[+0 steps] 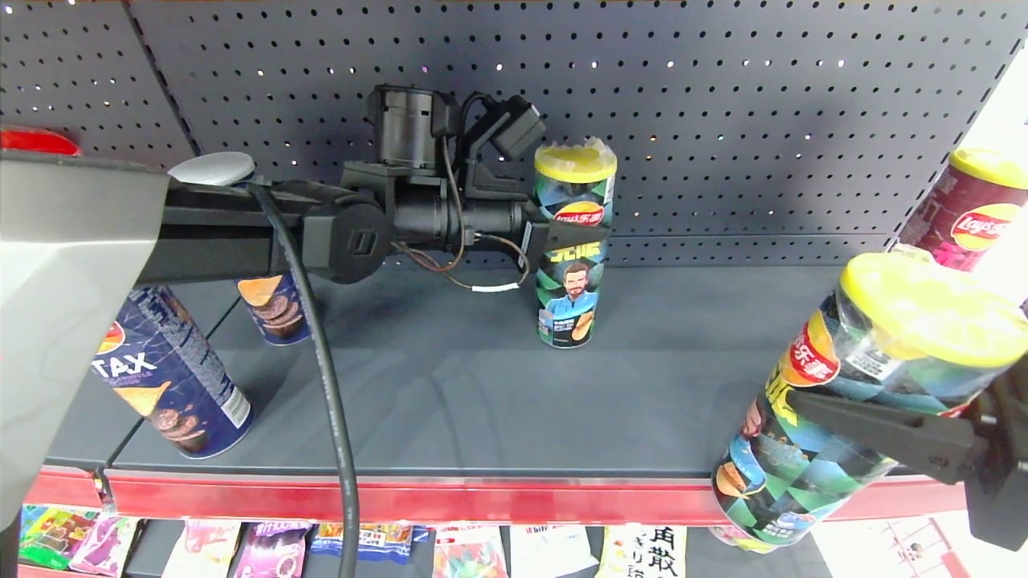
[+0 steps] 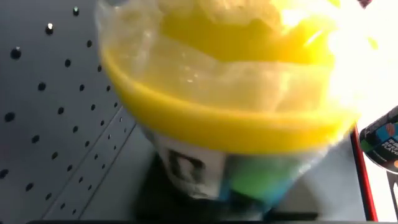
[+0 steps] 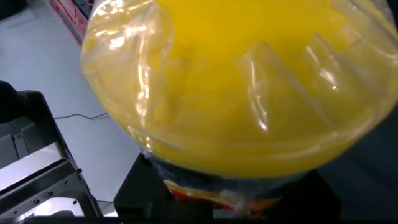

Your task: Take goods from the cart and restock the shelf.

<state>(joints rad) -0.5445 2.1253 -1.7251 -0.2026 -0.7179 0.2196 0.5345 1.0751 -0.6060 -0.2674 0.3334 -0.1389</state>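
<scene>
The green-patterned cylindrical chip canister with a yellow plastic lid (image 1: 572,305) stands upright toward the back of the dark grey metal shelf (image 1: 482,401), lid up, with the left gripper (image 1: 570,238) pinching its upper half from the side. A second canister of the same kind (image 1: 803,474) is clamped in the right gripper (image 1: 835,409) at the shelf's front right. Its long axis is tilted, lid up and right, and both lids are on, hiding the contents.
</scene>
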